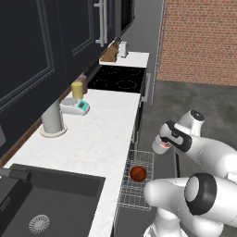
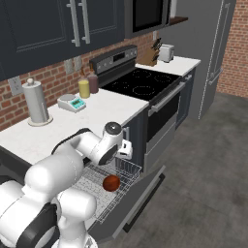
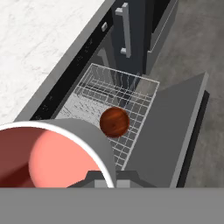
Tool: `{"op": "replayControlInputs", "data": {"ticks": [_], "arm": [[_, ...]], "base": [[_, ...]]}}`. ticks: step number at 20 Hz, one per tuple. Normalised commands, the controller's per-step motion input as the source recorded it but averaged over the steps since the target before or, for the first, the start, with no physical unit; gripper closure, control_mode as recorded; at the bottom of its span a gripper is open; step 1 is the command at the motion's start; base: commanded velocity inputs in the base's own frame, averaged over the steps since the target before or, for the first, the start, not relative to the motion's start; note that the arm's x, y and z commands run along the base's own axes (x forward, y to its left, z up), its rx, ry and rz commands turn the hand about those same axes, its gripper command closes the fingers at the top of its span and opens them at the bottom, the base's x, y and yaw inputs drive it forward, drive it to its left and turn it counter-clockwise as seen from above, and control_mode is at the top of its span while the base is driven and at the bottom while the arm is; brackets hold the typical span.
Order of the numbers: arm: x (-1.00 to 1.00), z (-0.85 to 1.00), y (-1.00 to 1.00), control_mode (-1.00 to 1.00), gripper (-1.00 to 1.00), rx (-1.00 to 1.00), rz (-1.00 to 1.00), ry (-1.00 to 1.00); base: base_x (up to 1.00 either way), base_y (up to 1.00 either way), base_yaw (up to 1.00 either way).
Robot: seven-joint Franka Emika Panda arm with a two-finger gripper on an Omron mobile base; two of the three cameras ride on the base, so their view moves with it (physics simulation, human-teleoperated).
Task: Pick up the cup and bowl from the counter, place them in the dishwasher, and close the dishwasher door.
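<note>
Cup [image 3: 48, 153] fills hand view; bowl [image 1: 138, 173] in rack [image 1: 134, 194].

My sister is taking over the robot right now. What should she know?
Gripper: shut on the cup, held above the pulled-out rack.
Bowl: already in the rack.
Dishwasher door: open, folded down.
Done: bowl loaded, cup picked off the counter.
Left: set the cup in the rack, let go, close the door.
</note>
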Motion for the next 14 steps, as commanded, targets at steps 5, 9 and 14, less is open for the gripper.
{"op": "replayControlInputs", "data": {"ticks": [5, 9, 14], "arm": [[0.00, -0.02, 0.00, -1.00, 1.00, -0.10, 0.32, 0.03], [0.00, -0.26, 0.00, -1.00, 1.00, -0.12, 0.29, 0.00], [0.00, -0.44, 0.08, -1.00, 1.00, -0.13, 0.20, 0.00]], "base": [[0.00, 0.00, 0.00], [0.00, 0.00, 0.00], [0.00, 0.00, 0.00]]}}
